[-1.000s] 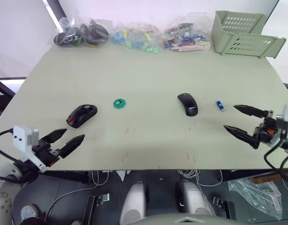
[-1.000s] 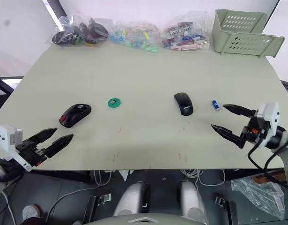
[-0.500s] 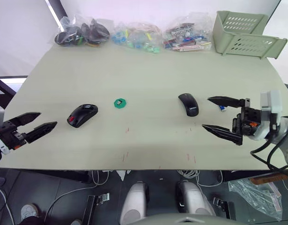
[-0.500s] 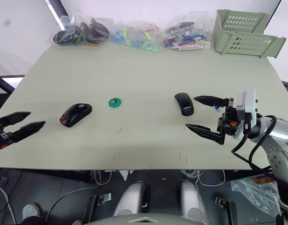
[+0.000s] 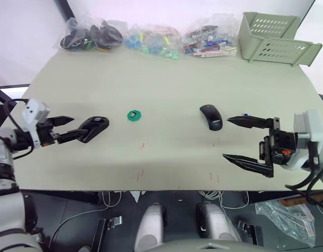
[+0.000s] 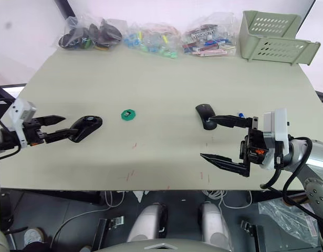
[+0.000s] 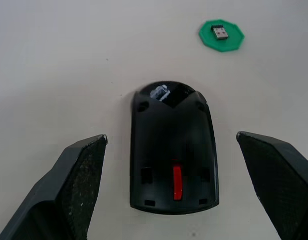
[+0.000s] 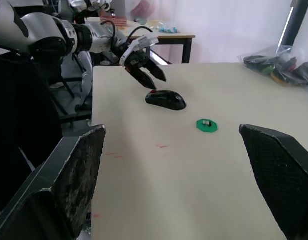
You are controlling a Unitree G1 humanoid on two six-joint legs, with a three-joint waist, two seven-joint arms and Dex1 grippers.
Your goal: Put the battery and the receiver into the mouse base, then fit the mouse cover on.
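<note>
Left gripper: we see our left gripper point(image 5: 66, 127) at the table's left edge with its fingers spread wide, tips just beside the mouse base and holding nothing.

Mouse base: we find the mouse base point(image 7: 173, 152) lying flat on the table point(image 5: 166, 79) between the two left fingers, touching neither; the red scroll wheel shows at its near end and a pale marking at its far end.

Receiver: we see the receiver point(image 7: 221, 33) resting on a green disc point(image 5: 133, 116), a little to the right of the mouse base.

Mouse cover: we see the mouse cover point(image 5: 210, 116) right of centre on the table, well apart from the base.

Battery: we catch only a blue sliver of the battery point(image 5: 246, 115) just beyond the right gripper's upper finger, right of the cover.

Right gripper: we see our right gripper point(image 5: 233, 139) over the table's right front, jaws wide apart and empty, near the cover.

Background: we note clear bags of parts point(image 5: 150, 41) along the far edge and a pale green basket point(image 5: 274, 38) at the far right corner.
</note>
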